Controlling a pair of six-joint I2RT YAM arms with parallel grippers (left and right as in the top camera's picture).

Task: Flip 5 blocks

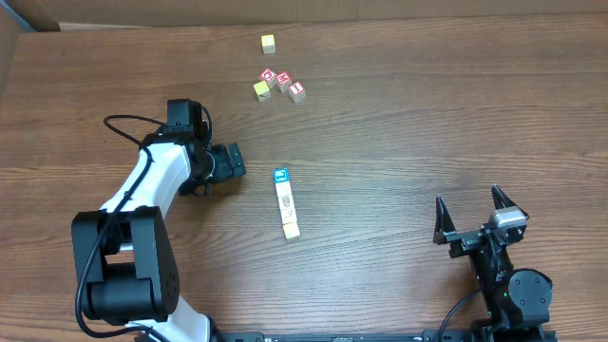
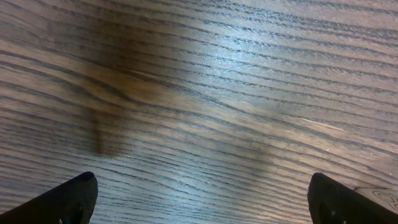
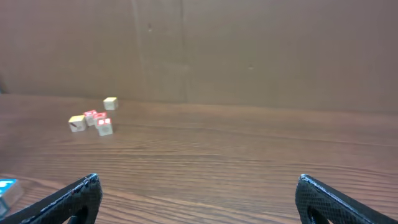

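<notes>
The blocks [image 1: 285, 202] lie in a short row at the table's middle, a blue-faced cube [image 1: 280, 176] at its far end, cream faces between, and a yellowish cube [image 1: 291, 231] at the near end. My left gripper [image 1: 238, 161] is open just left of the blue end and touches nothing. In the left wrist view that gripper [image 2: 202, 202] holds nothing, and its dark fingertips [image 2: 68, 199] are wide apart over bare wood. My right gripper [image 1: 467, 201] stands open at the near right, far from the row. In the right wrist view this gripper [image 3: 199, 199] is empty, and the blue-faced cube [image 3: 6, 186] shows at the left edge.
A cluster of red-and-white letter cubes [image 1: 283, 83] with a yellow cube [image 1: 261, 89] sits at the back. A lone yellow-topped cube [image 1: 269, 43] lies behind it. The right wrist view shows the cluster [image 3: 92, 119] and the lone cube [image 3: 111, 103] before a brown wall [image 3: 249, 50].
</notes>
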